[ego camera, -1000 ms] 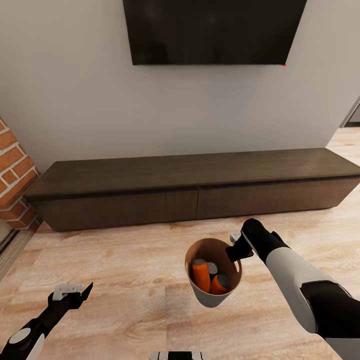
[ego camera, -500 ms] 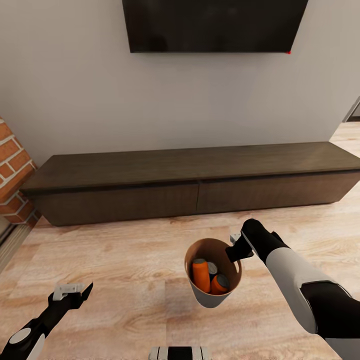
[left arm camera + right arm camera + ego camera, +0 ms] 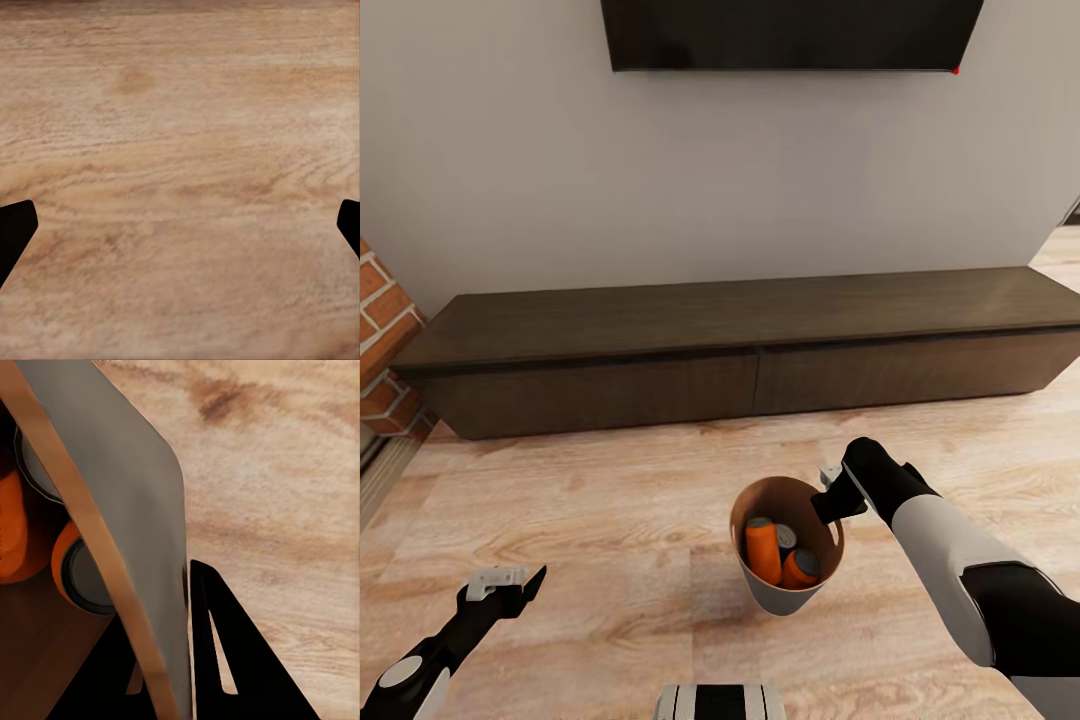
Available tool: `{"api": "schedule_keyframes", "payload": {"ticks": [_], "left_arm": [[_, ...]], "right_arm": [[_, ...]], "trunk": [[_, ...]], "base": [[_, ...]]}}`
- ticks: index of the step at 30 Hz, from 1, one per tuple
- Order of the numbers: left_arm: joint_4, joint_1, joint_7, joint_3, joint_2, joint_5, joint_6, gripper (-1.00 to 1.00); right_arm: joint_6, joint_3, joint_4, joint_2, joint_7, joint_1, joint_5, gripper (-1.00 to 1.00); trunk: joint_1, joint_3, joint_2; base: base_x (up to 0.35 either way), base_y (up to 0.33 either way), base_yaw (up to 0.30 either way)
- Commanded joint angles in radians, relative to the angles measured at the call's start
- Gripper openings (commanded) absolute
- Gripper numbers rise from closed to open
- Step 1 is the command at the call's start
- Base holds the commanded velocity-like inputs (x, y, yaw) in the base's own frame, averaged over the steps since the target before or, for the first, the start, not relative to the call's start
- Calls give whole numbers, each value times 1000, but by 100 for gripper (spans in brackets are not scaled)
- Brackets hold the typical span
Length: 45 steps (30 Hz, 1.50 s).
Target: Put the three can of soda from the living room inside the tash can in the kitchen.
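The tash can [image 3: 781, 598], pale grey outside and coppery-brown inside, hangs above the wood floor in the head view. My right gripper [image 3: 828, 497] is shut on its right rim. Inside lie two orange soda cans [image 3: 762, 551] [image 3: 800, 568], with the grey top of a third can [image 3: 786, 537] between them. The right wrist view shows the bin wall [image 3: 127, 510] pinched between my fingers [image 3: 217, 652], and orange cans [image 3: 11, 536] within. My left gripper [image 3: 510, 582] hovers low at the left, open and empty, fingertips [image 3: 15, 232] spread over bare floor.
A long dark wood TV console [image 3: 740, 350] runs along the wall ahead, under a wall TV [image 3: 790, 30]. A red brick fireplace [image 3: 385, 340] stands at the left edge. Light plank floor [image 3: 610, 520] lies between me and the console, and an opening [image 3: 1065, 235] shows at the far right.
The whole view has shifted: console and TV sit higher in the picture, so the camera has moved. Both arms and the held bin keep the same pose.
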Motion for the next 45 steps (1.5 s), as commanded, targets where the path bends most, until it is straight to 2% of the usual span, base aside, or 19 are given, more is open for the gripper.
{"api": "schedule_keyframes", "payload": {"ticks": [1,16,23,32,37,45], "left_arm": [[0,0,0,0,0,0,0,100],[0,0,1,0,0,-1,0,100],[1,0,1,0,0,-1,-1,100],[2,0,0,0,0,-1,-2,100],[12,0,1,0,0,-3,-2,100],[22,0,0,0,0,-2,-2,100]], "right_arm": [[7,-3,0,0,6,0,-26,-100],[7,-3,0,1,8,0,-25,-100],[7,-3,-3,2,13,0,-25,-100],[7,-3,-4,1,12,0,-25,-100],[7,-3,-4,1,12,0,-25,-100],[7,-3,-4,1,9,0,-25,-100]], "trunk": [[0,0,0],[0,0,0],[3,-27,-2],[3,-27,-2],[5,-46,-3],[5,-46,-3]], "base": [[0,0,0],[0,0,0],[0,0,0],[0,0,0],[0,0,0],[0,0,0]]}}
